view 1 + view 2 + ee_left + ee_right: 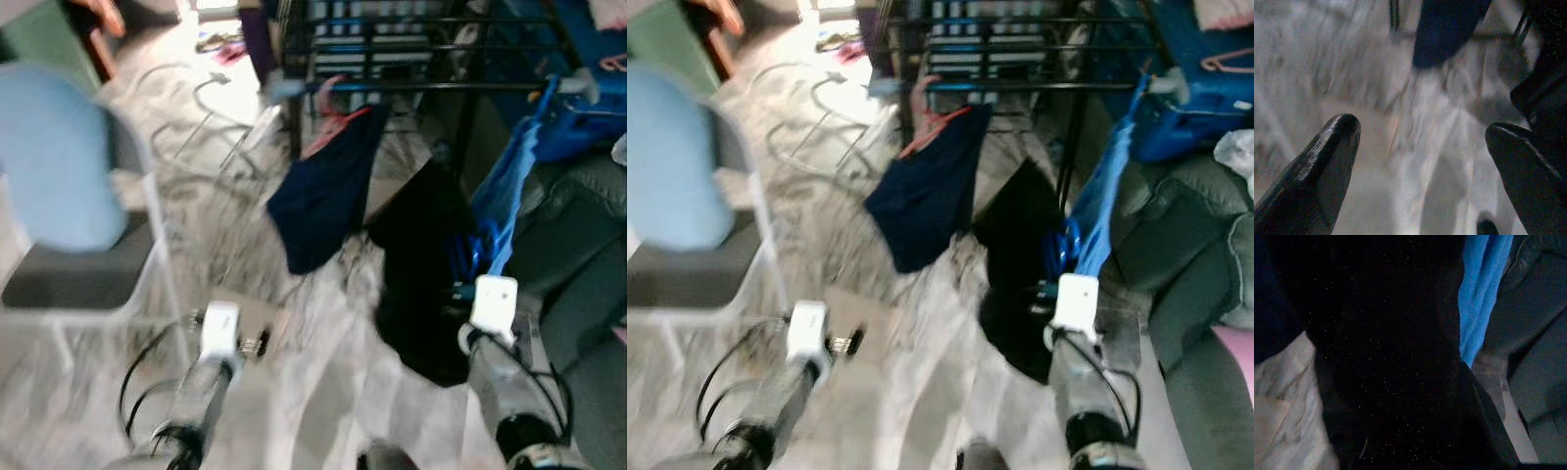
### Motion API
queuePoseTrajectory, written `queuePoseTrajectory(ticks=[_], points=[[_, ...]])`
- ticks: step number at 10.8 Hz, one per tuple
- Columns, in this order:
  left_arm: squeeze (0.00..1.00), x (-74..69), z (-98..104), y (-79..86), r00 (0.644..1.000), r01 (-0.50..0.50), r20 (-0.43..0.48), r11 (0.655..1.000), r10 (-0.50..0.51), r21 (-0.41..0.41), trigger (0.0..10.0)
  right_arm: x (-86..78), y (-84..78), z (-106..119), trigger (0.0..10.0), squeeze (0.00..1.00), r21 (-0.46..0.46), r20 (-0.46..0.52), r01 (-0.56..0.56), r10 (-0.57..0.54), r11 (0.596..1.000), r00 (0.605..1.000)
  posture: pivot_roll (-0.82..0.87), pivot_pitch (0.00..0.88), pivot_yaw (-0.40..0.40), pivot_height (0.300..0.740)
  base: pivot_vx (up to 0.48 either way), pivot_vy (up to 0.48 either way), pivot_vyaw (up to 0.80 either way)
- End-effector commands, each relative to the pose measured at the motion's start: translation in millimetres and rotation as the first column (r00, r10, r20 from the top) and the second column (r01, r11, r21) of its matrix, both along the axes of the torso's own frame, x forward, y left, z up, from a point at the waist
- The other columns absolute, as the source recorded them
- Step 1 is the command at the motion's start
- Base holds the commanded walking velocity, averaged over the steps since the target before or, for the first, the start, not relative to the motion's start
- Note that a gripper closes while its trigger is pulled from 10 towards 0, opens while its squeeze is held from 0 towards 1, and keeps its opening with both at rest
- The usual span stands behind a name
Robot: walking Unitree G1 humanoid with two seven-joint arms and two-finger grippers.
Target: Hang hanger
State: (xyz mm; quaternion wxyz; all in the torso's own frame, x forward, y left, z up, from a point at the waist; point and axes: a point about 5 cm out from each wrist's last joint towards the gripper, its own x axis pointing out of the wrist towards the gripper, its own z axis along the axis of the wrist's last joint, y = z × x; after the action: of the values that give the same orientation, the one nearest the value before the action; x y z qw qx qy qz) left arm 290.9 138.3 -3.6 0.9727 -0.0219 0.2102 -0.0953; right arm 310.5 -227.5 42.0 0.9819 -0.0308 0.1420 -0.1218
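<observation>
Both arms reach low over the marble floor point(323, 382). Left fingers point(1322, 166) gape wide, empty; right fingers' state: cannot tell, against black cloth point(416, 264). At 12 o'clock, a pink hanger point(338, 122) bearing a navy garment point(323, 196) hangs on the rack point(431, 86).

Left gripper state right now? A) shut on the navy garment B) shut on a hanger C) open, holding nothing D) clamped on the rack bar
C: in the left wrist view the left gripper has its two black fingers wide apart with just pale floor between.
</observation>
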Motion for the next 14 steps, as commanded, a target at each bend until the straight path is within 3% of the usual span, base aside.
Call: queuePoseTrajectory(ticks=[1,4,6,8,10,14], points=[[0.0,-4.8,-4.4,-4.5,1.0,0.024,-0.016,1.0,-0.024,0.0,10.0,11.2,-0.7,13.4,10.0,0.0,0.005,0.034,0.015,-0.016,1.0,0.999,-0.2,0.124,0.046,0.74,0.424,0.0,0.0],[0.0,0.9,3.6,-20.5,0.997,0.067,0.033,0.998,-0.067,-0.008,10.0,31.0,-5.9,42.7,10.0,0.0,0.038,0.101,0.059,-0.063,0.998,0.993,-0.21,0.129,0.053,0.74,0.419,0.0,0.0],[0.0,3.5,7.8,-26.4,0.995,0.08,0.059,0.997,-0.08,-0.007,10.0,39.0,-5.8,55.4,10.0,0.0,0.044,0.108,0.031,-0.036,0.999,0.994,-0.2,0.134,0.052,0.74,0.191,0.0,0.0],[0.0,0.6,5.3,-24.6,0.996,0.068,0.056,0.998,-0.068,0.016,10.0,47.1,13.1,56.3,10.0,0.0,0.075,0.059,-0.083,0.079,0.994,0.995,-0.19,0.143,0.046,0.74,0.0,0.0,0.0],[0.0,-3.4,3.1,-23.2,0.996,0.062,0.062,0.998,-0.063,0.015,10.0,61.8,31.0,74.7,10.0,0.0,0.066,0.08,-0.189,0.184,0.98,0.98,-0.17,0.162,0.037,0.74,0.0,0.0,0.0],[0.0,-7.9,0.4,-15.9,0.997,0.044,0.064,0.999,-0.046,0.027,10.0,73.9,47.6,94.5,10.0,0.0,0.058,0.113,-0.246,0.239,0.967,0.964,-0.13,0.188,0.034,0.74,0.0,0.0,0.0]])
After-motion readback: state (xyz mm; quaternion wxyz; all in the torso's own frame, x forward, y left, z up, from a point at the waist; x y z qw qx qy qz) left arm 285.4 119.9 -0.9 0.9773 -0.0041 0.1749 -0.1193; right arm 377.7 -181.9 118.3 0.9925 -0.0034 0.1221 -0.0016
